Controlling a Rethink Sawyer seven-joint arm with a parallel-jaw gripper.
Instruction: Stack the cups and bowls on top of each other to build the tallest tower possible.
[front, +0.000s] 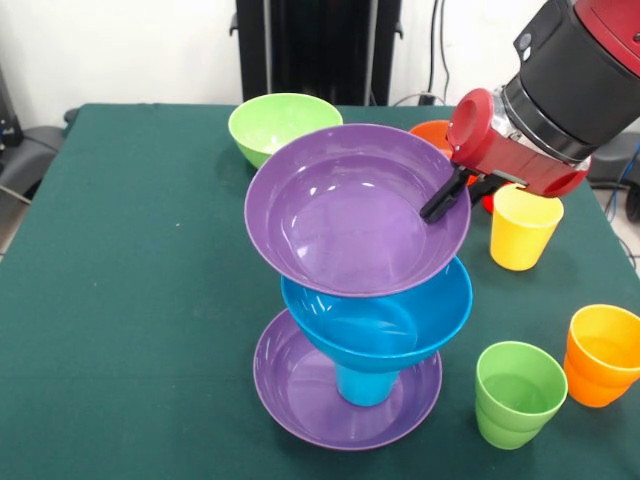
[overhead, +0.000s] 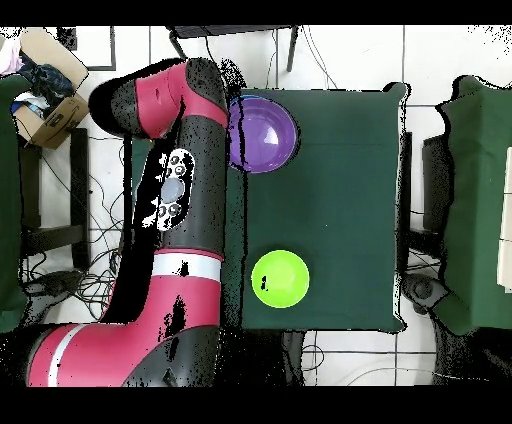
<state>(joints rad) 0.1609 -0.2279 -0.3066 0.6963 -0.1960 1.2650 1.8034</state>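
Observation:
The tower stands at the front middle of the table: a wide purple bowl (front: 300, 395) as base, a blue cup (front: 365, 385) in it, a deep blue bowl (front: 400, 320) on the cup, with a second purple bowl (front: 350, 215) held tilted above it. My gripper (front: 440, 203) comes in from the right and is shut on the top purple bowl's right rim, one black finger (front: 447, 193) lying inside the rim. In the overhead view the top purple bowl (overhead: 265, 135) shows beside my arm, which hides the gripper. Yellow cup (front: 522, 230), green cup (front: 517, 393) and orange cup (front: 602, 355) stand apart on the right.
The light green bowl (front: 280, 122) stands behind the tower and also shows in the overhead view (overhead: 280, 278). An orange bowl (front: 430, 133) is half hidden behind my gripper. The green table (front: 130, 280) has open cloth on the left.

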